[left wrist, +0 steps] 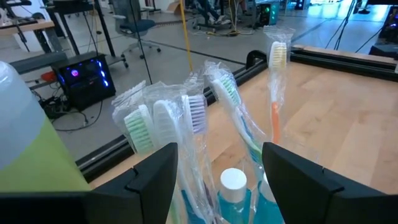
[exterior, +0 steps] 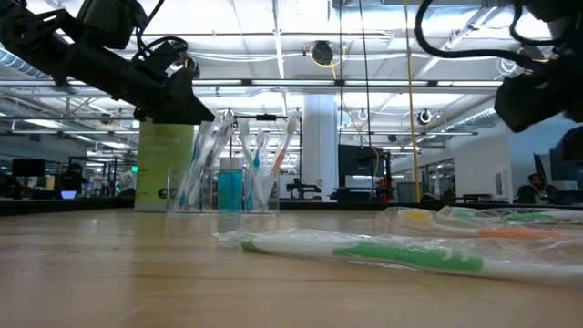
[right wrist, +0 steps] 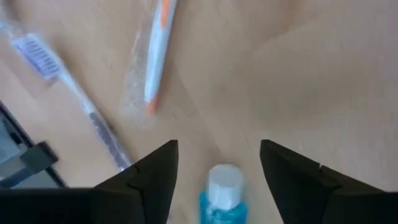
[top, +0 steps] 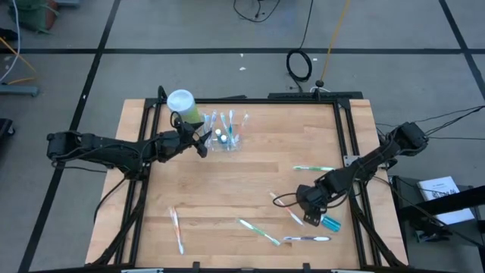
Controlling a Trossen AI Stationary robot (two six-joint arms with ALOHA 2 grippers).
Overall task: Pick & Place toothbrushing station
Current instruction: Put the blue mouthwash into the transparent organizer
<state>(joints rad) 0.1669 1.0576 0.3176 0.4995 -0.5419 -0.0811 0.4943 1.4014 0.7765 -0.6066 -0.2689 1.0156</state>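
A small clear cup (top: 226, 138) stands at the table's far middle, holding several wrapped toothbrushes (left wrist: 186, 118) and two small blue tubes with white caps (left wrist: 233, 183). My left gripper (top: 204, 142) is open at the cup's left side. In the left wrist view its fingers (left wrist: 155, 177) stand on either side of the cup's contents. My right gripper (top: 315, 217) is open, low over the table's near right. Its fingers (right wrist: 152, 171) stand on either side of a blue tube (right wrist: 222, 193) that lies on the wood (top: 330, 222). Loose toothbrushes (top: 313, 168) lie around.
A larger light-green bottle with a white cap (top: 184, 106) stands just left of the cup, behind my left gripper. Loose wrapped toothbrushes lie at the near left (top: 176, 229), near middle (top: 258, 232) and near right (top: 307, 239). An orange-and-white one (right wrist: 155, 56) lies near my right gripper.
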